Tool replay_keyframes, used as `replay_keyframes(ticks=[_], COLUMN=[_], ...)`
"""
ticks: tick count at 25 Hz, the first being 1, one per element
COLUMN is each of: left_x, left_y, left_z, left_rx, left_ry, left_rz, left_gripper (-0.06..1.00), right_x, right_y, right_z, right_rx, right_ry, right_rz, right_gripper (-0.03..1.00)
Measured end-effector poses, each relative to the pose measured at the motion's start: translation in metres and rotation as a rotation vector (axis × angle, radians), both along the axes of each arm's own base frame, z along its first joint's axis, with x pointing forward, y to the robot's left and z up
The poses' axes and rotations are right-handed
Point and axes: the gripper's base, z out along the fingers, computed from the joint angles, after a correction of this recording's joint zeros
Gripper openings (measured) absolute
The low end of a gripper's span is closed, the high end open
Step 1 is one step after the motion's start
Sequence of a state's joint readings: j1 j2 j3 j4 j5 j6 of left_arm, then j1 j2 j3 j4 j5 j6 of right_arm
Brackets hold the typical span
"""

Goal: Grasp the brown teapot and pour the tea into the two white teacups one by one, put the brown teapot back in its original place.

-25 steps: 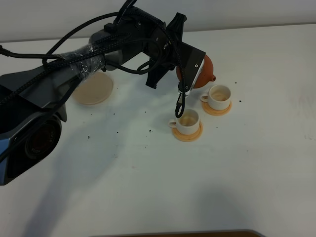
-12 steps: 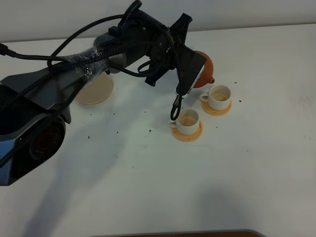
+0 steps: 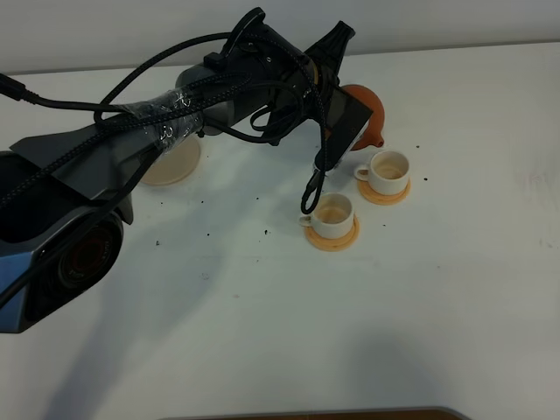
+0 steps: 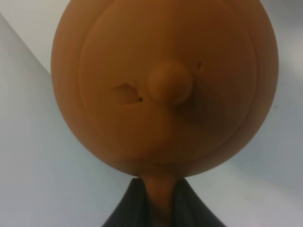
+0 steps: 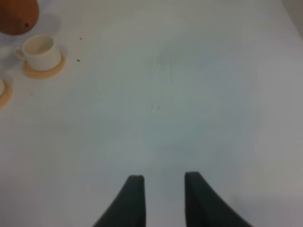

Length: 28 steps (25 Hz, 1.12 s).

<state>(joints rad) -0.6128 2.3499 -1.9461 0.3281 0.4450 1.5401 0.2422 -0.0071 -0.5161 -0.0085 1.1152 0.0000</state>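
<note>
My left gripper is shut on the loop handle of the brown teapot and holds it in the air just behind the two white teacups. In the left wrist view the teapot fills the frame, lid knob facing the camera, with the fingers closed on its handle. The far teacup and the near teacup each stand on an orange coaster and only the near one holds tea. The pale cream saucer lies bare at the left, partly hidden by the arm. My right gripper is open and empty above bare table.
The left arm and its cables stretch across the left half of the table. Dark specks dot the white tabletop. The right wrist view shows the far teacup, the teapot's edge and a coaster rim.
My left gripper has tipped the teapot slightly almost in place, and its spout is still close to the far cup. The cups have not moved.
</note>
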Motion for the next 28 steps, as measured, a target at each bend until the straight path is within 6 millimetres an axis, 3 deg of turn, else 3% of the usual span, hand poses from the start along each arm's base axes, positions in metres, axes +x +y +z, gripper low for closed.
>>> replay_keyframes(ticks=[28], left_x=[-0.0013], left_y=[-0.0088], left_z=[0.0031], left_rx=[0.093], left_ry=[-0.094], left_rz=[-0.18], left_gripper=[0.14], right_x=[0.0], right_y=[0.0], right_z=[0.0], right_rx=[0.0], right_ry=[0.0], right_rz=[0.0], right_gripper=[0.24])
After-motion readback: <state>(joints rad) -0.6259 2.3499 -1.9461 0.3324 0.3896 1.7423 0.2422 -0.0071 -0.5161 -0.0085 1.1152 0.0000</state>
